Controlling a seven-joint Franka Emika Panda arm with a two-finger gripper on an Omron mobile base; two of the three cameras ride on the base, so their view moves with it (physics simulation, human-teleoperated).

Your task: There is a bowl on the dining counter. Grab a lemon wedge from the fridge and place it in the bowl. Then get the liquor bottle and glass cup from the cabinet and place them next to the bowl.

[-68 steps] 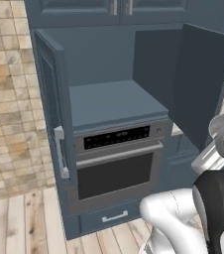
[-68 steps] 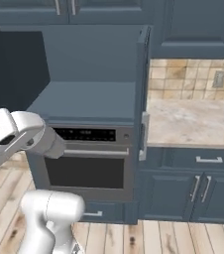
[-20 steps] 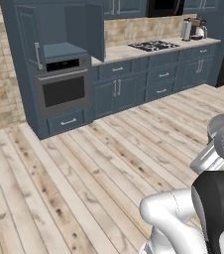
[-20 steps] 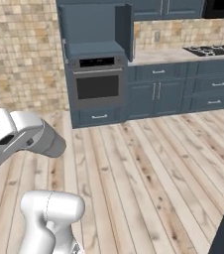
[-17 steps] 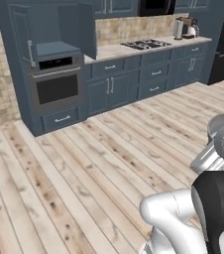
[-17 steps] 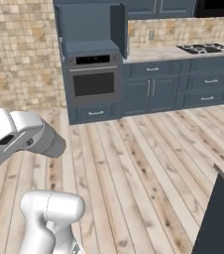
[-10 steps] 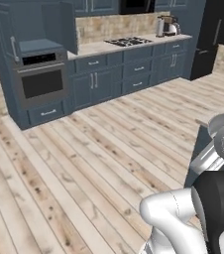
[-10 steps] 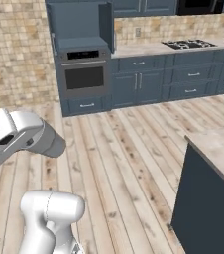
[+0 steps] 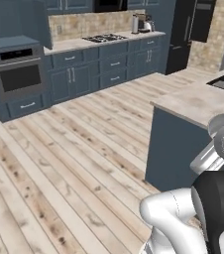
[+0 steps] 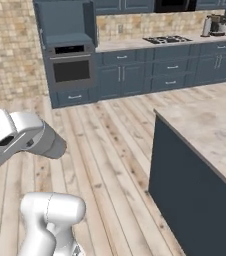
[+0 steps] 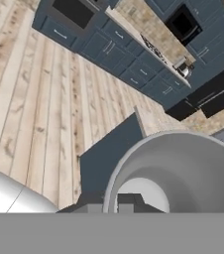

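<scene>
Glass cup [image 11: 183,163] is carried in the hand [image 11: 119,202]. In the hand view the dark fingers are pressed together on the cup's near wall, and the cup's open mouth faces the camera. In the left base view the cup [image 9: 222,124] shows as a grey cylinder at the end of the arm, over the near edge of the dining worktop [image 9: 198,101]. This stone-topped worktop [image 10: 205,125] stands on a dark blue base above the wooden floor [image 10: 110,150]. Far wall units carry the built-in oven [image 10: 71,70], the cooktop [image 10: 167,39] and the dark fridge [image 9: 183,30].
</scene>
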